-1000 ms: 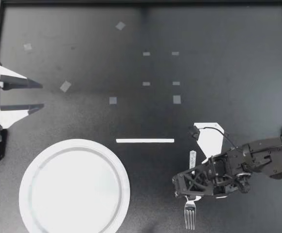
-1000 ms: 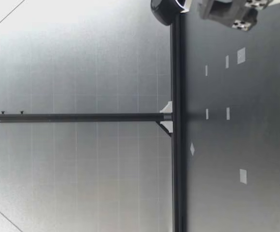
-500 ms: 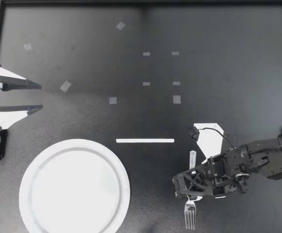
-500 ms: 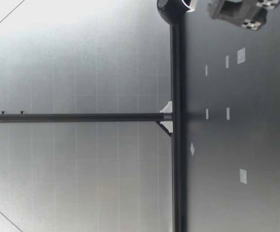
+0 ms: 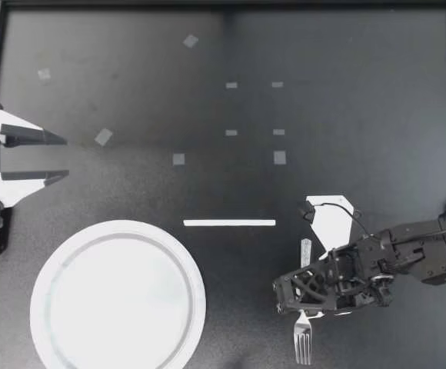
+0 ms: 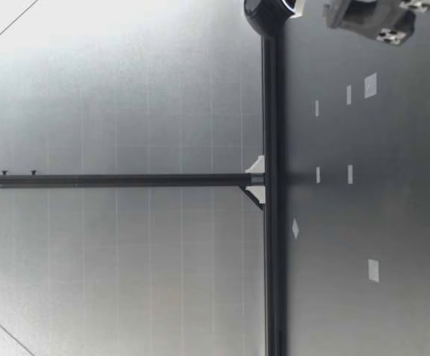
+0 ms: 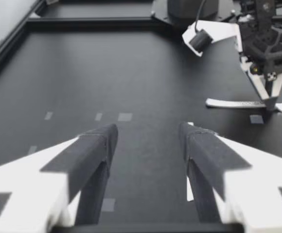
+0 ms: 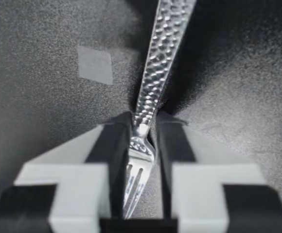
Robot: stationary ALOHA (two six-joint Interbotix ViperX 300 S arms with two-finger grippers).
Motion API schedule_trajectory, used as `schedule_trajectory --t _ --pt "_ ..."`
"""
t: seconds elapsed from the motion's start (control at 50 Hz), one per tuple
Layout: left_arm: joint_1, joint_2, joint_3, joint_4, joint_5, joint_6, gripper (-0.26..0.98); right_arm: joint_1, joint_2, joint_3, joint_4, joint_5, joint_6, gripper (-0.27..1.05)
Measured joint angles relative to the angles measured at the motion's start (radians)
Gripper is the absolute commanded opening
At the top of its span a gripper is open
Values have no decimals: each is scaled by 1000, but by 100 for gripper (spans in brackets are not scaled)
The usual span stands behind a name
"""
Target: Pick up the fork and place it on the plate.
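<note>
The metal fork (image 5: 303, 344) lies near the table's front edge, at its right, tines toward the front. My right gripper (image 5: 304, 298) is down over its neck. In the right wrist view the fingers stand on either side of the fork (image 8: 155, 82), so the right gripper (image 8: 142, 138) is still closing and not yet shut on it. The hammered handle runs ahead of the fingers on the table. The white plate (image 5: 118, 300) sits empty at the front left. My left gripper (image 5: 66, 157) hovers open at the left edge, far from both. Its own view shows the left gripper (image 7: 149, 138) holding nothing and the fork (image 7: 233, 103) far ahead.
A white strip (image 5: 229, 223) lies mid-table, with several small grey tape squares (image 5: 280, 157) behind it. A white mount with a cabled black part (image 5: 332, 215) sits on my right arm. Black frame rails (image 5: 223, 3) border the table.
My right gripper's fingers are closing in on the fork's neck, and the fork has shifted slightly. The left arm has barely moved.
</note>
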Motion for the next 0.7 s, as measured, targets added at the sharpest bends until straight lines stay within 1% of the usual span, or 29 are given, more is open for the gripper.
schedule_trajectory --t 0.12,0.24,0.32,0.4,0.46,0.52,0.6,0.7 --pt "2 -5 3 3 -2 0 55 0 3 -8 -2 0 0 24" --pt "0 -8 11 6 -8 0 55 0 5 -29 -9 0 -2 17" --pt "2 -8 14 8 -11 0 55 0 3 -67 -46 0 -5 13" --pt "2 -8 14 8 -17 -2 55 2 3 -118 -120 6 -9 11" --pt "0 -8 15 6 -25 -5 55 2 0 -163 -210 20 -18 10" --pt "2 -8 25 5 -49 -17 55 -8 -14 -207 -342 35 -38 10" --pt "2 -9 37 -14 -107 -38 55 -34 -57 -265 -558 66 -74 10" --pt "0 -3 52 -67 -199 -107 57 -55 -127 -305 -824 132 -101 10"
